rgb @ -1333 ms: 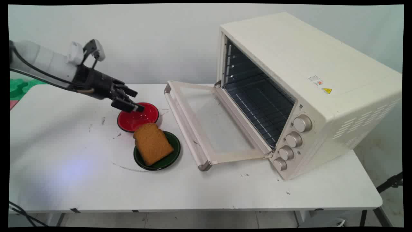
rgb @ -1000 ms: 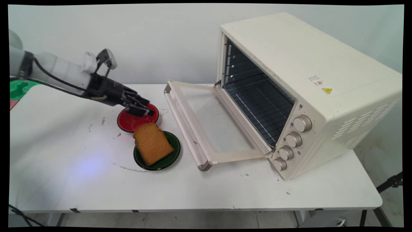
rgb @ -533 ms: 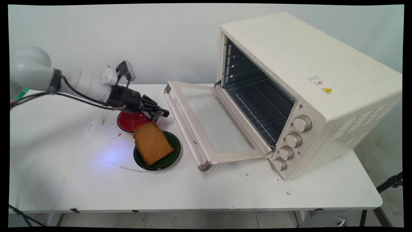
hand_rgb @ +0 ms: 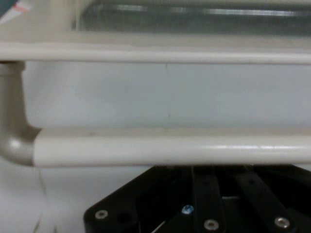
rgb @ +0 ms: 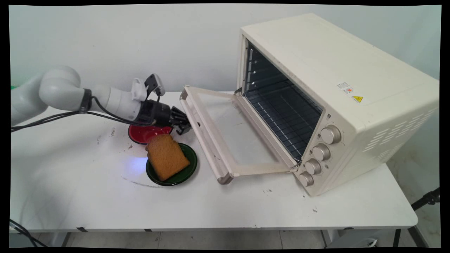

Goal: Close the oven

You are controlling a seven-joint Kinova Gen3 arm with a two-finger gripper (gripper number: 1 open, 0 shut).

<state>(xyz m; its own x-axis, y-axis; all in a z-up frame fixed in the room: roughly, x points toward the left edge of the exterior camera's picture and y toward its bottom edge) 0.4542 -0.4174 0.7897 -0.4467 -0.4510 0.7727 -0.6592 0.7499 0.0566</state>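
My black gripper (rgb: 184,125) is low over the table, pressed against the left side of the cream oven door's handle bar (rgb: 202,135). The door (rgb: 228,133) hangs open, nearly flat, with its handle end raised a little. In the hand view the handle bar (hand_rgb: 170,148) runs across the picture just above the black linkage (hand_rgb: 209,206), and the gripper's tip is hidden beneath it. A red bowl (rgb: 144,134) sits right under my wrist. Just in front of it a slice of brown toast (rgb: 166,156) lies on a dark green plate (rgb: 188,169).
The cream toaster oven (rgb: 334,80) fills the table's right half, its dark cavity and wire rack (rgb: 281,109) exposed. Black cables hang from my arm on the left. The white table (rgb: 88,196) has bare room at front and left.
My arm has swept right, from above the red bowl to the door handle. The door's handle end has risen slightly off its lowest position.
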